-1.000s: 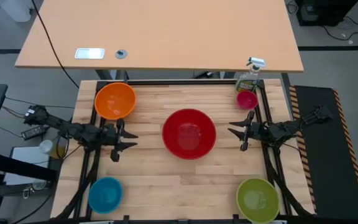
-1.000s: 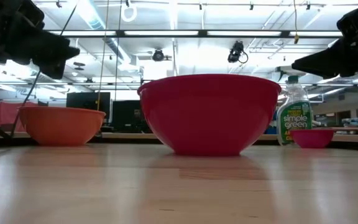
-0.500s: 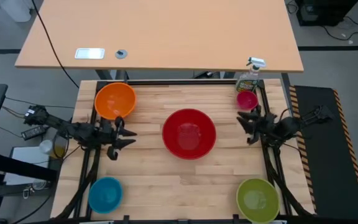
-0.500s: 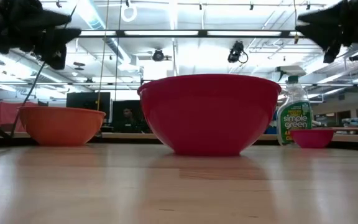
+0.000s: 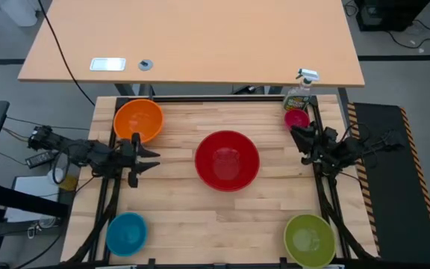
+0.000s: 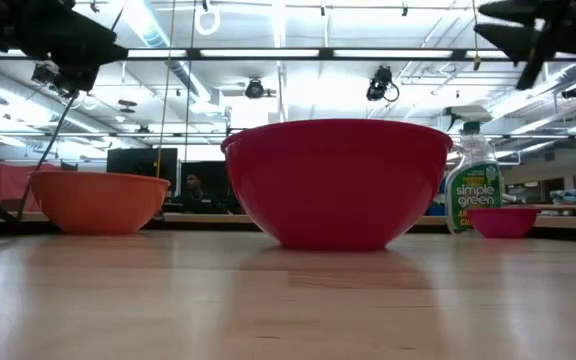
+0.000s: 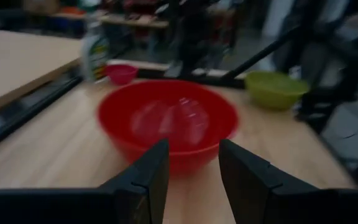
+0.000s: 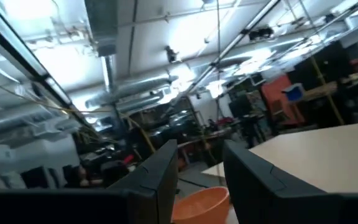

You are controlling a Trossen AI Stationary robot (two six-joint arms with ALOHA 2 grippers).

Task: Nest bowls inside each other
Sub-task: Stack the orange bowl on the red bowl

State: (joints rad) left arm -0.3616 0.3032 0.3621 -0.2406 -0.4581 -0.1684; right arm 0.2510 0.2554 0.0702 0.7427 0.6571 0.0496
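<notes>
Five bowls rest on their bases on the wooden table. The red bowl (image 5: 227, 160) is in the middle, the orange bowl (image 5: 138, 120) far left, the small pink bowl (image 5: 296, 119) far right, the blue bowl (image 5: 127, 232) near left and the green bowl (image 5: 309, 240) near right. My left gripper (image 5: 154, 159) hovers open to the left of the red bowl, pointing at it (image 7: 166, 121). My right gripper (image 5: 297, 140) hovers open to the right of the red bowl, near the pink one, and is tipped upward. Neither has anything between its fingers.
A clear spray bottle (image 5: 299, 93) stands at the far right corner, just behind the pink bowl. A black frame rail (image 5: 222, 99) runs along the table's far edge and down both sides. A second, lighter table (image 5: 192, 45) stands beyond the far edge.
Both grippers have risen above the table. My left gripper has turned only slightly and is still nearly level. My right gripper has drawn back toward the far right, nearer the pink bowl, rolling and tipping up until it looks at the ceiling. No bowl has moved.
</notes>
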